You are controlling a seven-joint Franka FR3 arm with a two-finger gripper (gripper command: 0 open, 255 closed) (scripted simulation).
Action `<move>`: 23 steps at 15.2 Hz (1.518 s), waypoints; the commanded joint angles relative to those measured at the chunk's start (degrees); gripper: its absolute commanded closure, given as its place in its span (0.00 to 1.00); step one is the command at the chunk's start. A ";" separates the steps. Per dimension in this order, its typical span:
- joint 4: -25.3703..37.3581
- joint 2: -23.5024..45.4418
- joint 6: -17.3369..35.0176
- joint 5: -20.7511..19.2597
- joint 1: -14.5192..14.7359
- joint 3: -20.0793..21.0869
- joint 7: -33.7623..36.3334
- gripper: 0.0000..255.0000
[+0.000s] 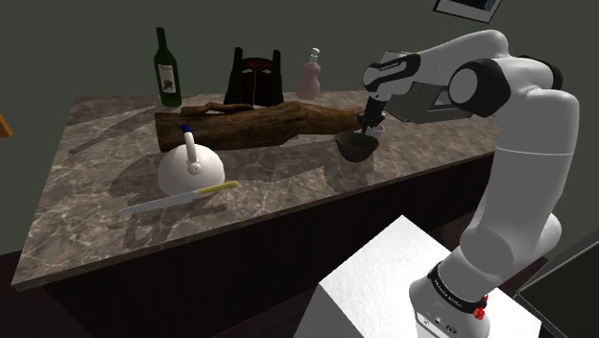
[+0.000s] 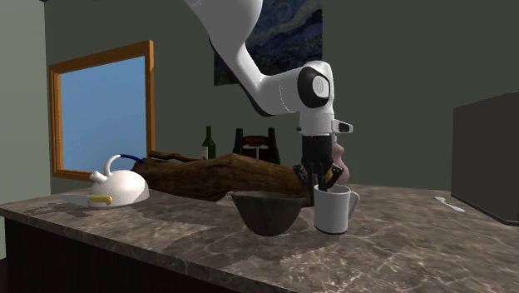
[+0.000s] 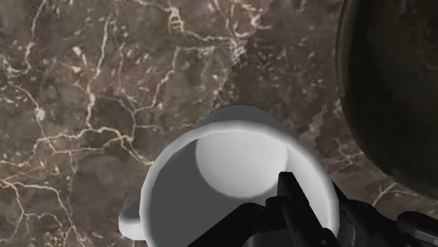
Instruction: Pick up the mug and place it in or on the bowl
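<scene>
Mug (image 2: 331, 212) upright, handle twd second exterior view's right; hand (image 2: 320, 186) at rim, grip unclear.

The white Franka arm (image 1: 523, 163) rises from its base at the shoulder view's lower right, folds over at a dark-jointed elbow near that view's upper right, and stretches its forearm out toward the left. Its wrist (image 2: 309, 91) turns the hand straight down, so the black gripper (image 2: 321, 179) points vertically downward. In the second exterior view the arm comes in from the top edge and curves down and to the right into the wrist.
</scene>
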 commanded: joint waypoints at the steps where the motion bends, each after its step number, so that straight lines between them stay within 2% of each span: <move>1: 0.73 -0.61 -1.36 -0.21 0.00 -0.13 0.05 1.00; 23: 12.74 -4.12 -16.73 -1.54 -0.15 -0.82 0.87 1.00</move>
